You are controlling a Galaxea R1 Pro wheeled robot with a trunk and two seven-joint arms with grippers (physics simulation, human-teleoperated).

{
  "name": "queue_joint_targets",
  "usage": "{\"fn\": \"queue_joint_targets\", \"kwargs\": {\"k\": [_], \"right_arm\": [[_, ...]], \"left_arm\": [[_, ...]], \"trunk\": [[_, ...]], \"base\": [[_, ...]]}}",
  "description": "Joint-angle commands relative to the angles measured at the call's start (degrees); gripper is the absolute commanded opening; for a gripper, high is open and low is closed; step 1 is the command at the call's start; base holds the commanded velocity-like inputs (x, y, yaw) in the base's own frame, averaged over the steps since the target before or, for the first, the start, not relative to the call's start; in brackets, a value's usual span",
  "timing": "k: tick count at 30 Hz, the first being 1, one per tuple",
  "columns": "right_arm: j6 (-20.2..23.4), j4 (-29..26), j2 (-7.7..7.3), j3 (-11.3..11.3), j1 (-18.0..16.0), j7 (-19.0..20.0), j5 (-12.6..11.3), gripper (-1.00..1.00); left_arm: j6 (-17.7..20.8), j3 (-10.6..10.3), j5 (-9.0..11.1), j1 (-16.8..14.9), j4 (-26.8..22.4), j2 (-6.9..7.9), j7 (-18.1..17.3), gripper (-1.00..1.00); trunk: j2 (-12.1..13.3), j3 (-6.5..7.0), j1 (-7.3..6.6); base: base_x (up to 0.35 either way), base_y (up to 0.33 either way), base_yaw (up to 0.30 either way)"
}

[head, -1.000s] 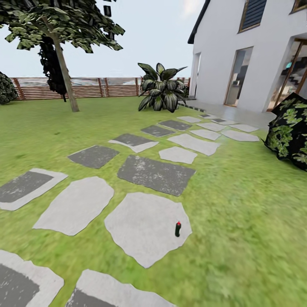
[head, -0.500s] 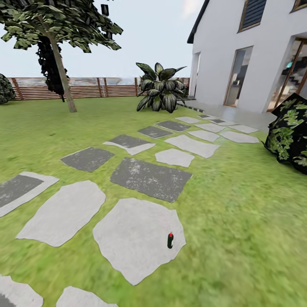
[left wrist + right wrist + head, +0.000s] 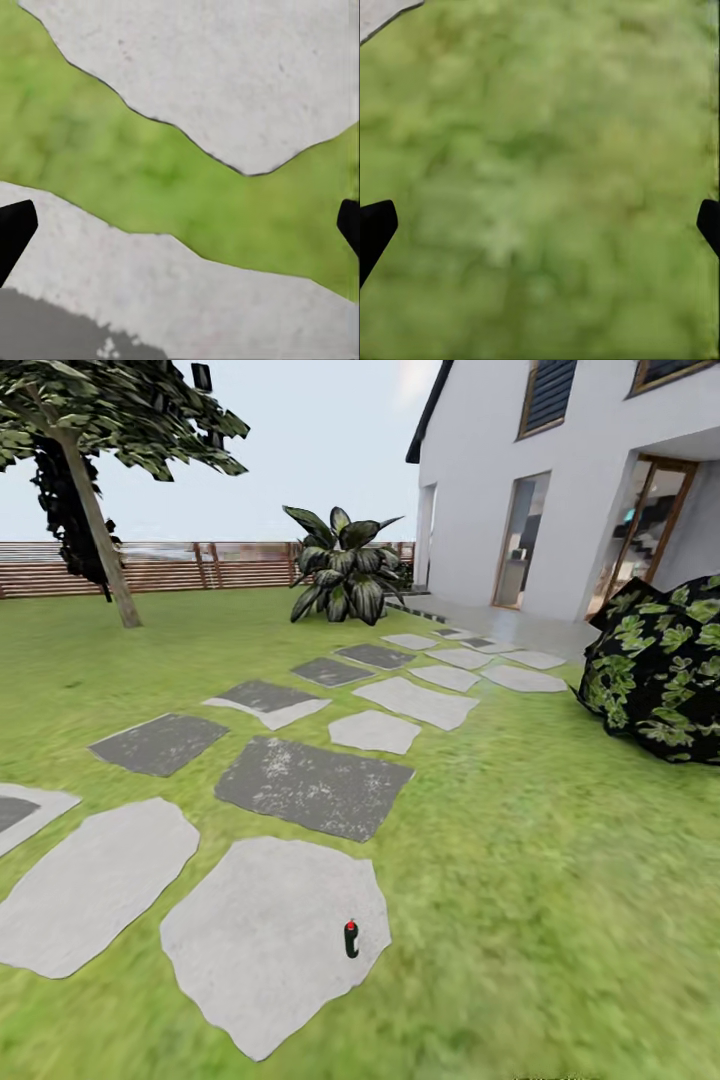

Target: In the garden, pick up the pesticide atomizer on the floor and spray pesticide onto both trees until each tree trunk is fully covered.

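Camera view has swung rightward, so the upright pesticide atomizer (image 3: 351, 939) now sits left of centre on a pale paving stone (image 3: 260, 940), ahead of both empty, wide-open grippers, left (image 3: 180, 225) and right (image 3: 540, 225), neither clearly nearer.

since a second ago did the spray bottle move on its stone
No. The spray bottle stands by the same right edge of its pale stepping stone; the whole view shifted, so the camera moved, not the bottle.
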Motion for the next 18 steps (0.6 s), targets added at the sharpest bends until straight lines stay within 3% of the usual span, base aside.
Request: {"fn": "queue_joint_targets", "kwargs": {"k": [1, 8, 18], "right_arm": [[0.0, 0.0, 0.0, 0.0, 0.0, 0.0, 0.0, 1.0], [0.0, 0.0, 0.0, 0.0, 0.0, 0.0, 0.0, 1.0], [0.0, 0.0, 0.0, 0.0, 0.0, 0.0, 0.0, 1.0]], "left_arm": [[0.0, 0.0, 0.0, 0.0, 0.0, 0.0, 0.0, 1.0], [0.0, 0.0, 0.0, 0.0, 0.0, 0.01, 0.0, 1.0], [-0.1, 0.0, 0.1, 0.0, 0.0, 0.09, 0.0, 1.0]], "trunk": [[0.0, 0.0, 0.0], [0.0, 0.0, 0.0], [0.0, 0.0, 0.0]], "base": [[0.113, -0.263, -0.293], [0.113, -0.263, -0.238], [0.178, -0.222, -0.015]]}}
